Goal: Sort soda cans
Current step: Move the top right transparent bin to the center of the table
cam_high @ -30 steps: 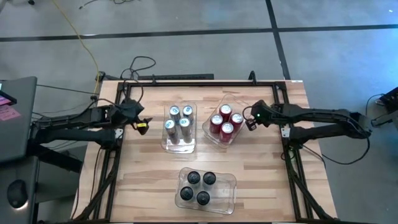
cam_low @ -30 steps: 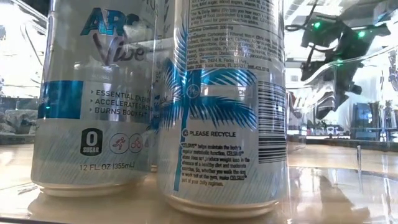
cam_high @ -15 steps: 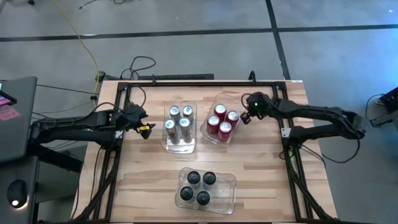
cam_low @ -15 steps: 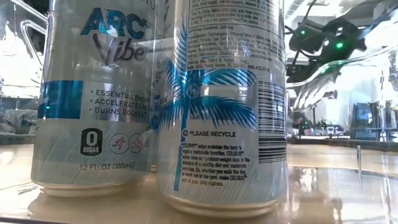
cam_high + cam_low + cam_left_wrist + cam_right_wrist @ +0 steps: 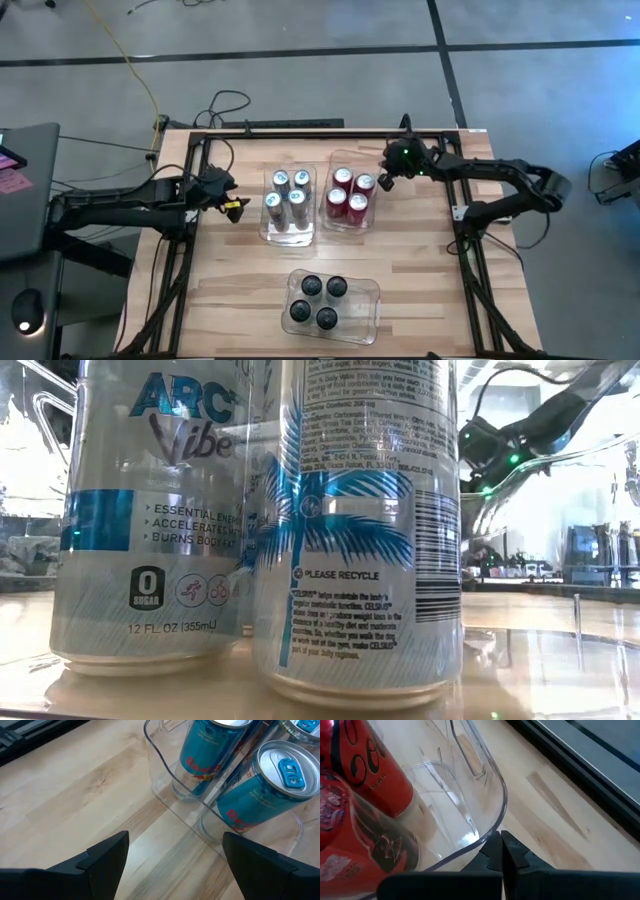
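Risk: my right gripper (image 5: 385,180), clenched empty against the red-can bin (image 5: 335,218) rim, could shove it into the silver-blue bin (image 5: 268,232); left gripper (image 5: 228,196) released nearby.

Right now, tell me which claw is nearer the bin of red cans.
Right. The right claw is shut and pressed against the rim of the bin of red cans on its right side. The left claw hangs open beyond the silver-blue cans' bin, farther away.
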Motion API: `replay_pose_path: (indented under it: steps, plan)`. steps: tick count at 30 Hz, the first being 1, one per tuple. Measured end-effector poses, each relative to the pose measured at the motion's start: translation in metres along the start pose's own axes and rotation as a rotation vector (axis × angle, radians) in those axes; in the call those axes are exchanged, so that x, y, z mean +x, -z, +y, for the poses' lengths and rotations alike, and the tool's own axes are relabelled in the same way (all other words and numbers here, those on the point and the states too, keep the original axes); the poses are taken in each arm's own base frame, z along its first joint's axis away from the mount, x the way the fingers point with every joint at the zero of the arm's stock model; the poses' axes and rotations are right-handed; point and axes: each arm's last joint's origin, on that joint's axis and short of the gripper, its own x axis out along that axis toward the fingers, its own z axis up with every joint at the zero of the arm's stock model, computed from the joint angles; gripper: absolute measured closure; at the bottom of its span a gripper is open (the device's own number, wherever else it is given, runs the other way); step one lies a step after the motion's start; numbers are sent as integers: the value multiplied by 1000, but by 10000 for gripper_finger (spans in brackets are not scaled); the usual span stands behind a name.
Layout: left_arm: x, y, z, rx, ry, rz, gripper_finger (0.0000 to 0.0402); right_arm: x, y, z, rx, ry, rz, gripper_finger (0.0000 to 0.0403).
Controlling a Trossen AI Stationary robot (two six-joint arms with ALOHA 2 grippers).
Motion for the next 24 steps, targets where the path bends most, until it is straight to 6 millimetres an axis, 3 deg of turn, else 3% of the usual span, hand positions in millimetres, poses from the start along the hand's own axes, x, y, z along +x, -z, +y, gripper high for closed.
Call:
replay_pose_path:
  steps: [14,24]
  plan:
    - [0,-2,1,-27,-43,-42,86,33,-16,6,-128,-161,-78,395]
    - [0,-2,0,-50,-38,-42,86,36,-19,21,-194,-220,-72,395]
